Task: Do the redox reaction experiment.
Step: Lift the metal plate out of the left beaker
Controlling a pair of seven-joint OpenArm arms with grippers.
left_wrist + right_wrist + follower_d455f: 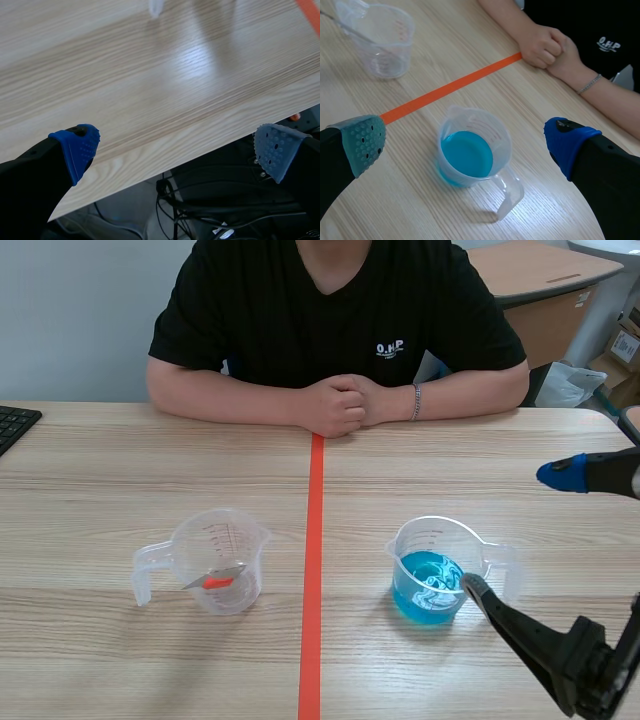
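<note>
The light wooden table fills most of what I see. An orange-red tape line runs down its middle from the far edge to the near one. A person in a black T-shirt sits at the far edge, their clasped hands resting on the wood at the head of that line.

My right arm comes in over the near right corner. The right gripper is spread wide, with the clear plastic measuring jug of blue liquid standing beyond its two pads. From the wrist camera I see bare wood between each pad and the jug's wall. The jug stands right of the tape line, nearer the near edge, its handle turned toward the right edge.

The left gripper is also spread. It holds nothing and hangs over the table's near edge, with dark cables below it.

The second clear plastic measuring jug stands left of the line, level with the first, its handle toward the left edge. A thin silvery strip with an orange-red bit leans inside it; I cannot tell what it is.

A black keyboard pokes in at the left edge.
</note>
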